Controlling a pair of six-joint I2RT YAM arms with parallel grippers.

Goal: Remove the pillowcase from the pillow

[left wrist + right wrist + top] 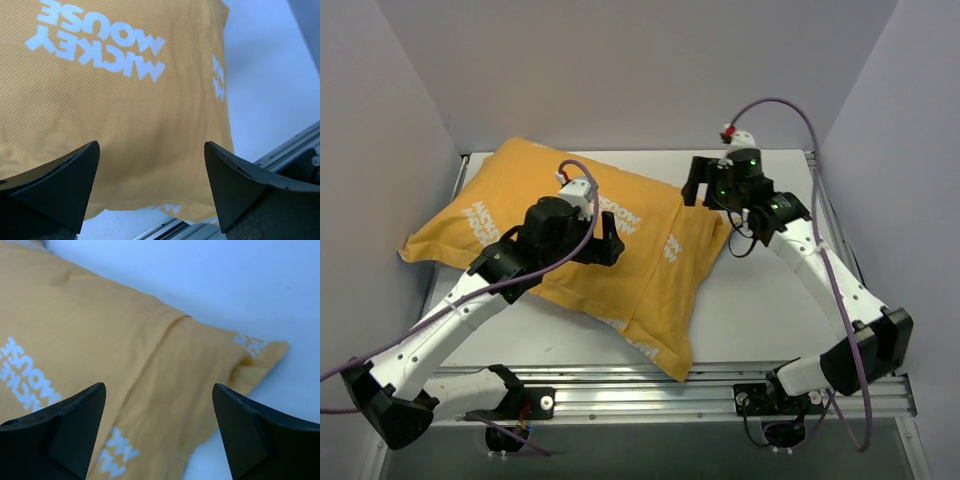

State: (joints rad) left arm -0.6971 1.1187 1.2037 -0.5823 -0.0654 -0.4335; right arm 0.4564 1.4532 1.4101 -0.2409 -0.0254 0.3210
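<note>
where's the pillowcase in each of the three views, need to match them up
Top external: the pillowcase lies yellow side up across the left and middle of the picture.
Left wrist: it fills the upper left and centre.
Right wrist: it covers the left and centre, with one corner reaching right.
Shared landmark: its white lettering, near the middle from above, upper left in the left wrist view, and lower left in the right wrist view.
</note>
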